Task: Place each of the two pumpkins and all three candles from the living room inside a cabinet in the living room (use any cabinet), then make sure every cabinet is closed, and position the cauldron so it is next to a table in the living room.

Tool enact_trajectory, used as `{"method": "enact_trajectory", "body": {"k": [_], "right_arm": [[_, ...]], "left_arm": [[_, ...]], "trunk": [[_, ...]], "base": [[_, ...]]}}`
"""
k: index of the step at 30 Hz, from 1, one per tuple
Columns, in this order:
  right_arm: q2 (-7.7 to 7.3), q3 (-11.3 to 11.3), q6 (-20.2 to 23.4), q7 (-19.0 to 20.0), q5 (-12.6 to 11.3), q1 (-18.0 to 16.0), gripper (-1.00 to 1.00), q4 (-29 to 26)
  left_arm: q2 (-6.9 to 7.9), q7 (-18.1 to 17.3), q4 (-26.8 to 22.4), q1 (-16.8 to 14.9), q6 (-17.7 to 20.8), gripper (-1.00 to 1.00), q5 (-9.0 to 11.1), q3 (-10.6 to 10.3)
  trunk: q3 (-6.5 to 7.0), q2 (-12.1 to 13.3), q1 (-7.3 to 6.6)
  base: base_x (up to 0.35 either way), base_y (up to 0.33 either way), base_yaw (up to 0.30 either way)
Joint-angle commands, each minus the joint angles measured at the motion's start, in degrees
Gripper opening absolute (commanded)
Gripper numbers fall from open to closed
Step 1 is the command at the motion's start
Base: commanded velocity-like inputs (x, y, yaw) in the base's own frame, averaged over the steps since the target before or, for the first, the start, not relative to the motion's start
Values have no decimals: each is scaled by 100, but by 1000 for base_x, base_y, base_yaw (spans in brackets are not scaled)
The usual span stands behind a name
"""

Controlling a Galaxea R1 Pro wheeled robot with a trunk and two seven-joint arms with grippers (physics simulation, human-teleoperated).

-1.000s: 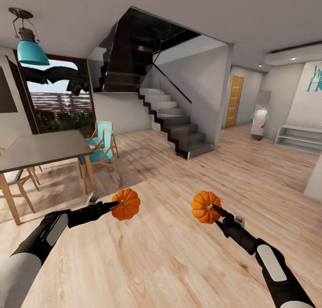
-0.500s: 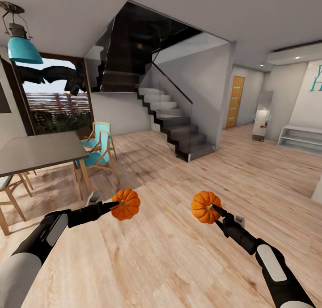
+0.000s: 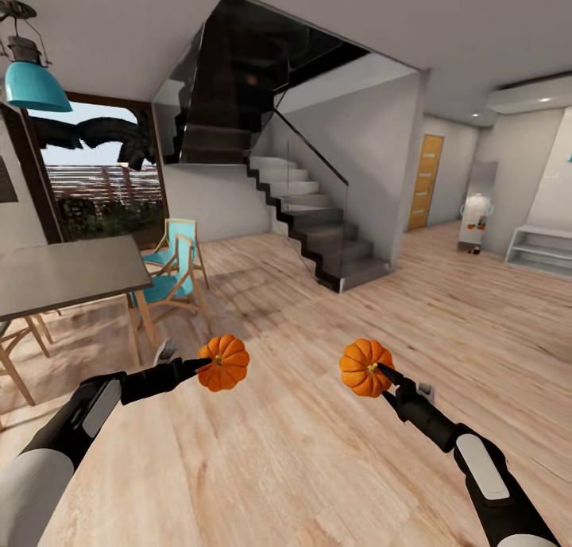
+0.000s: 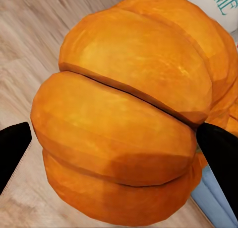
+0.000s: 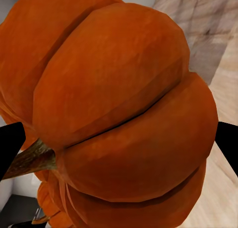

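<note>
Two ribbed orange pumpkins are held up over the wood floor. My left gripper (image 3: 208,363) is shut on the left pumpkin (image 3: 226,363), and my right gripper (image 3: 380,370) is shut on the right pumpkin (image 3: 362,367). In the left wrist view its pumpkin (image 4: 129,114) sits between two black fingertips (image 4: 12,151). The right wrist view has the other pumpkin (image 5: 114,114) with its brown stem, black fingertips (image 5: 228,148) at either side. The candles, cabinet and cauldron are out of view.
A grey dining table (image 3: 67,273) with teal-seated wooden chairs (image 3: 171,273) stands at the left under a teal pendant lamp (image 3: 32,86). A dark staircase (image 3: 310,229) with a glass rail rises ahead. A low white shelf (image 3: 544,253) and an orange door (image 3: 425,181) lie at the right.
The camera has moved a little forward: table, lamp and staircase slid in the picture. Both arms and their pumpkins keep the same place in the view.
</note>
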Motion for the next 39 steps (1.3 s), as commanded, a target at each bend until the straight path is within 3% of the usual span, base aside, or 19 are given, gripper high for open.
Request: {"method": "enact_trajectory", "body": {"k": [1,39], "right_arm": [[1,-16,59,1,-79,-6,-100,-4],[1,-7,59,0,-76,-7,-100,-5]], "left_arm": [[0,-2,-3,-6,52,-100,73,5],[0,-6,-3,-6,52,-100,73,5]], "trunk": [[-3,-3,2],[163,-3,2]], "base": [[294,-122,117],[237,-189,232]]}}
